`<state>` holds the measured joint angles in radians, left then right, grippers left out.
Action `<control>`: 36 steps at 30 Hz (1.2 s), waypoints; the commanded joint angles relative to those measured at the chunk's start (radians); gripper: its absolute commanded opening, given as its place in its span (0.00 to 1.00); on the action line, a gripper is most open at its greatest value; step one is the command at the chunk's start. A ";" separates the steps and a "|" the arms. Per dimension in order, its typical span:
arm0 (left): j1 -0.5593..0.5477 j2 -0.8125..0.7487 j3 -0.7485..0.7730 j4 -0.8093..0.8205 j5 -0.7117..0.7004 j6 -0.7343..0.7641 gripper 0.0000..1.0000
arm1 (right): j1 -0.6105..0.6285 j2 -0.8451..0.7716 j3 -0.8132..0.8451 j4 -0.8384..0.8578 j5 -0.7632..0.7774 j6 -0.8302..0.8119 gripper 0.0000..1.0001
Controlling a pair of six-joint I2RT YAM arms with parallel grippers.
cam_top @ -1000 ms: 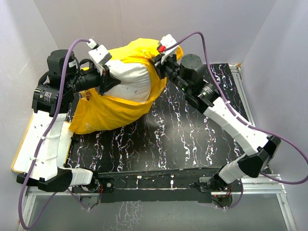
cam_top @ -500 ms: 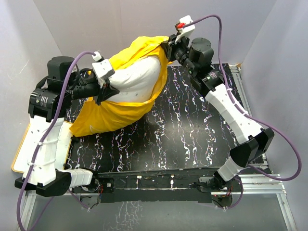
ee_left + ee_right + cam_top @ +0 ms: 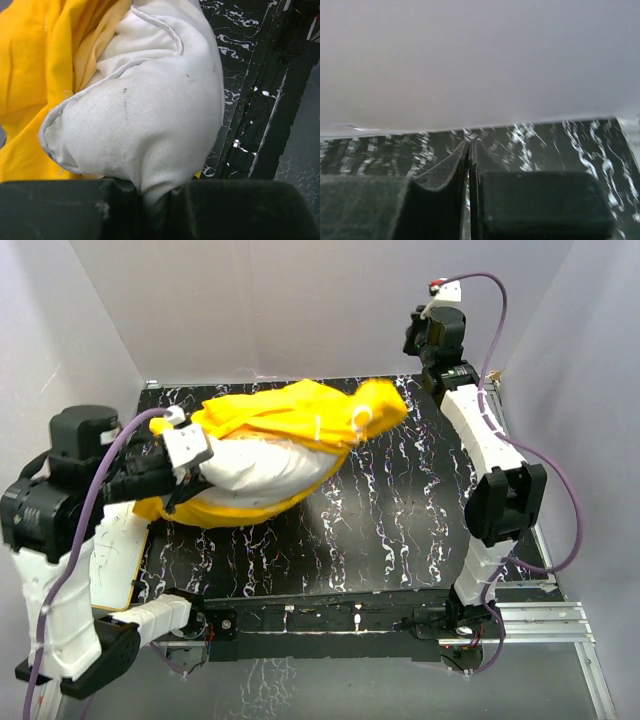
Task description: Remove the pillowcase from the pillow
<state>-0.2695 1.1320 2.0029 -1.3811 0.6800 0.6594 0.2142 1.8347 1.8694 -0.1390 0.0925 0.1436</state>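
Observation:
The yellow pillowcase [image 3: 300,415] is bunched over the far side of the off-white pillow [image 3: 262,468], which is held above the black marbled table [image 3: 390,530]. Yellow cloth also runs along the pillow's near side. My left gripper [image 3: 192,472] is shut on the pillow's left corner; in the left wrist view the white fabric [image 3: 145,115] is pinched between the jaws, with yellow cloth [image 3: 30,65] to the left. My right gripper [image 3: 415,335] is raised at the back right, apart from the pillowcase. In the right wrist view its pads [image 3: 451,170] are pressed together and hold nothing.
Grey walls enclose the table on three sides. A flat white board with a yellow rim [image 3: 125,560] lies at the table's left edge under my left arm. The right arm stands tall along the right edge.
My right gripper let go of the pillowcase and swung down and back to the right. The pillowcase has slid further off. My left gripper pulled the pillow left and toward me.

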 commanded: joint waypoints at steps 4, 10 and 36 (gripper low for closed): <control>0.001 -0.038 0.043 0.032 -0.033 -0.033 0.00 | -0.038 -0.031 -0.026 0.011 -0.151 0.132 0.08; 0.002 -0.107 -0.200 0.473 -0.263 -0.101 0.00 | -0.037 -0.385 -0.432 0.325 -0.485 0.189 0.62; 0.003 0.003 -0.128 0.490 -0.203 -0.155 0.00 | 0.456 -0.481 -0.379 0.060 -0.213 -0.546 0.76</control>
<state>-0.2707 1.1393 1.8366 -0.9009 0.4698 0.5076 0.6544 1.3693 1.4380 -0.0578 -0.1982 -0.3176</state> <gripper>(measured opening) 0.057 0.764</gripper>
